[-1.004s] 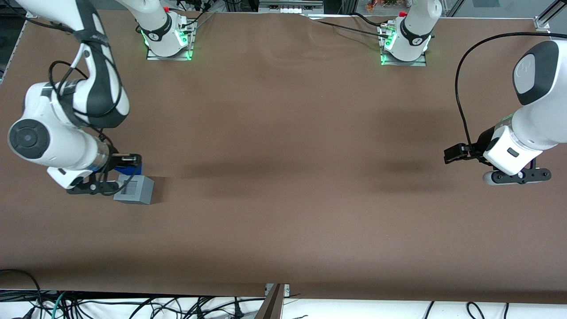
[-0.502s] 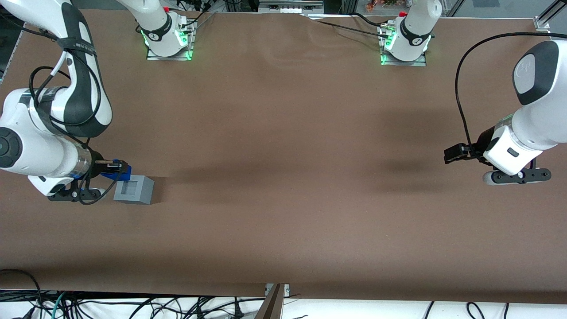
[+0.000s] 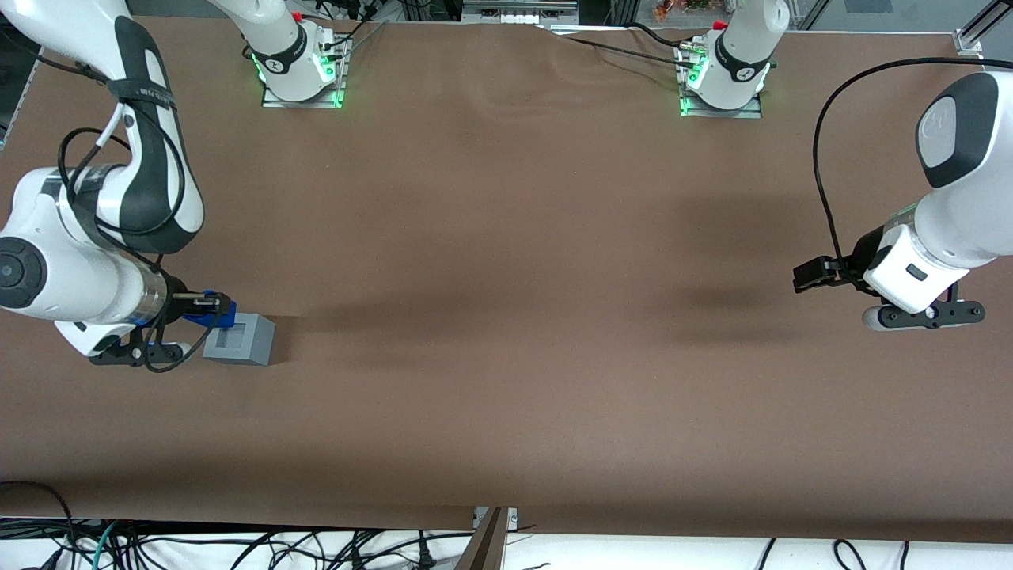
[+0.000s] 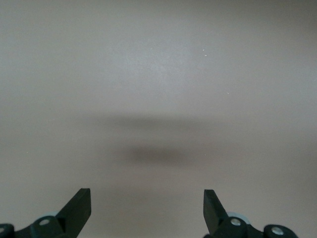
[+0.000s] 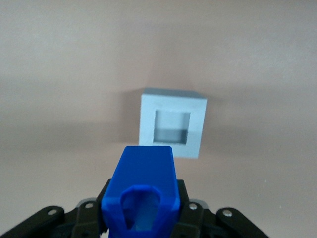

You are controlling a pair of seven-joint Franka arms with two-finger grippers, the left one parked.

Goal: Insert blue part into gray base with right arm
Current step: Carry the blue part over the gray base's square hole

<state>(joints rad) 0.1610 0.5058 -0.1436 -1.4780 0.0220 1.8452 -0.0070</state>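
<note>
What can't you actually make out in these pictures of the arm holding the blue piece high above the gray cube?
- Gripper: in the front view the blue piece and the wrist cover its fingertips; in the right wrist view the blue piece hides them.
- Blue piece: its underside shows in neither view.
- Gray cube: the hole's floor is shadowed, its depth unclear.
- The arm is cut off by the picture's edge.

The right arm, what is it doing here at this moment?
The right arm holds the blue part in its claw, shut on it. The claw is off the table, high above the gray base, toward the working arm's end of the table. The part is not inserted yet: the wrist view shows the base's square recess empty. The base sits flat on the brown table.
</note>
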